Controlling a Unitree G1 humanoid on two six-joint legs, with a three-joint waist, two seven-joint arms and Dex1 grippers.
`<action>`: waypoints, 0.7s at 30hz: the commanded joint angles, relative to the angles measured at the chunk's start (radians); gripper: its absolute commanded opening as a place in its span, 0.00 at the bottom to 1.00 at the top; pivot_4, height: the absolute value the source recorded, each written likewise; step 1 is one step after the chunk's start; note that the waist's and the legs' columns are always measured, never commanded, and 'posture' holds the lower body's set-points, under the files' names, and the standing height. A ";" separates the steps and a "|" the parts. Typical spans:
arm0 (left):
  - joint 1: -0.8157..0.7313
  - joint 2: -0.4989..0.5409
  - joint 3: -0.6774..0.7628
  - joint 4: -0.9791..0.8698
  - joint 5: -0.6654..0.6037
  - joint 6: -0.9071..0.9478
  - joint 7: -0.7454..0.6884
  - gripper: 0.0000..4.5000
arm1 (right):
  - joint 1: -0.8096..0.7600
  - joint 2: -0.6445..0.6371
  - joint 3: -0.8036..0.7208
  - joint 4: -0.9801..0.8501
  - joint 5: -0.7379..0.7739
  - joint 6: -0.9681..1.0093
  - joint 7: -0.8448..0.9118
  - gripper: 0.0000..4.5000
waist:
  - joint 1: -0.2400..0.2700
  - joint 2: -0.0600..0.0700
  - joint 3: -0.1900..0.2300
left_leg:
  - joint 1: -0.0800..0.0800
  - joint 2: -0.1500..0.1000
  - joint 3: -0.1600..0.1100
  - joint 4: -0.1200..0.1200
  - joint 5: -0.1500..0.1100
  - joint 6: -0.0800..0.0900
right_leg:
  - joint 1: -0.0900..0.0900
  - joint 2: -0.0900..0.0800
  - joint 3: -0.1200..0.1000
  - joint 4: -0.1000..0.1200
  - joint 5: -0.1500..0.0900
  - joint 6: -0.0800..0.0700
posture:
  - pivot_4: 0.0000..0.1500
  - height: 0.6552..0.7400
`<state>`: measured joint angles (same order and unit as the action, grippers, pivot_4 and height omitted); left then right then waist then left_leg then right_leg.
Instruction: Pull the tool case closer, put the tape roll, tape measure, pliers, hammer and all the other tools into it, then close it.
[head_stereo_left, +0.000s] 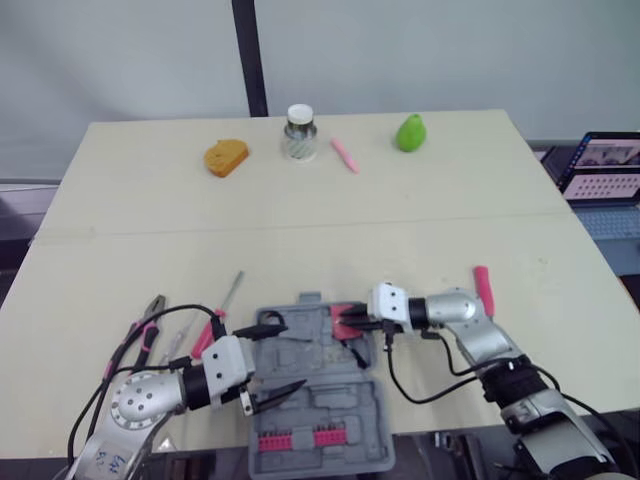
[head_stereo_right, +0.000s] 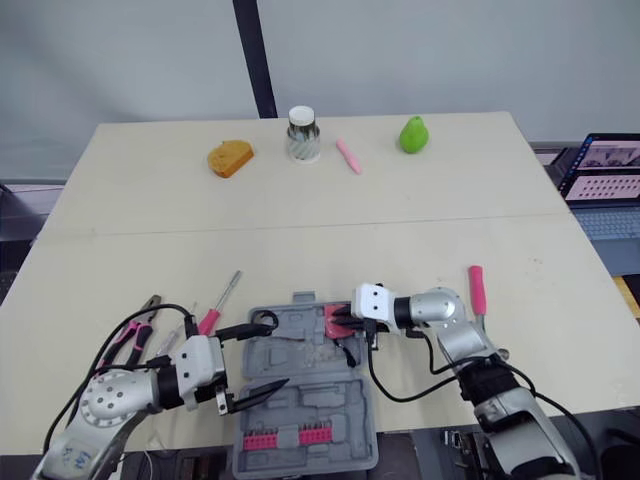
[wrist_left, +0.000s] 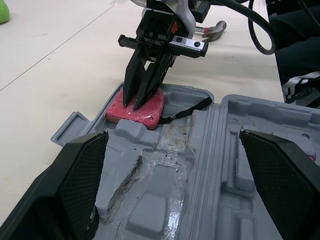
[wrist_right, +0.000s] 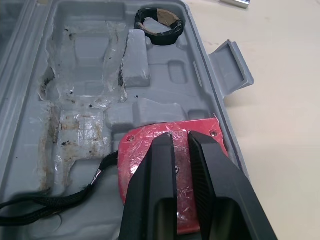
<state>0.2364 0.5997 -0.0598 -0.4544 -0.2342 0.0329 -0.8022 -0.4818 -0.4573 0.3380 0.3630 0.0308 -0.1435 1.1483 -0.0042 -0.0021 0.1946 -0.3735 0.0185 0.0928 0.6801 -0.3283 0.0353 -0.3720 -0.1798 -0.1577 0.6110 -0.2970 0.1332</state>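
The grey tool case (head_stereo_left: 330, 405) lies open at the table's front edge. A red tape measure (wrist_right: 132, 155) sits in its far right corner recess, and a black tape roll (wrist_right: 172, 32) lies in a recess further along the same tray. My right gripper (wrist_right: 181, 135) is shut, with its fingertips resting on the tape measure's top face. My left gripper (head_stereo_left: 272, 358) hangs open over the left half of the case, holding nothing. The hammer (head_stereo_left: 484, 288), with a pink handle, lies right of the case. Pliers (head_stereo_left: 140, 335) and a screwdriver (head_stereo_left: 228, 300) lie to its left.
Along the table's far edge stand an orange block (head_stereo_left: 226, 157), a glass jar (head_stereo_left: 299, 133), a pink marker (head_stereo_left: 344, 155) and a green pear (head_stereo_left: 410, 132). A laptop (head_stereo_left: 605, 170) sits beyond the table's right edge. Pink bits (head_stereo_left: 300, 438) sit in a row along the case's near edge.
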 joint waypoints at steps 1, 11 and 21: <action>0.009 -0.001 -0.003 -0.009 -0.005 -0.014 -0.004 1.00 | 0.043 0.004 0.033 0.063 -0.024 0.069 0.016 0.12 | 0.000 0.000 0.000 | 0.000 0.000 0.000 0.000 0.000 0.000 | 0.000 0.000 0.000 0.000 0.000 0.000 | 1.00 1.00; 0.004 0.003 0.003 -0.010 -0.010 -0.001 -0.004 1.00 | 0.037 0.041 0.044 0.150 -0.042 0.066 0.008 0.12 | -0.004 0.001 -0.017 | 0.003 0.003 0.001 -0.001 -0.003 -0.002 | 0.002 0.003 0.000 -0.001 -0.001 -0.002 | 1.00 1.00; -0.001 0.009 0.011 -0.005 -0.011 0.011 -0.006 1.00 | 0.055 0.053 0.033 0.159 -0.027 0.024 0.019 0.12 | -0.004 0.002 -0.025 | 0.006 0.013 0.001 0.000 -0.007 -0.008 | 0.004 0.012 0.000 -0.004 -0.003 -0.006 | 1.00 1.00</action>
<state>0.2400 0.6031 -0.0583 -0.4544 -0.2343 0.0494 -0.8023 -0.4859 -0.3926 0.3356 0.4564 0.0404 -0.1444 1.1554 -0.0079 0.0001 0.1696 -0.3673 0.0313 0.0941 0.6796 -0.3352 0.0273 -0.3677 -0.1673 -0.1573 0.6075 -0.3004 0.1269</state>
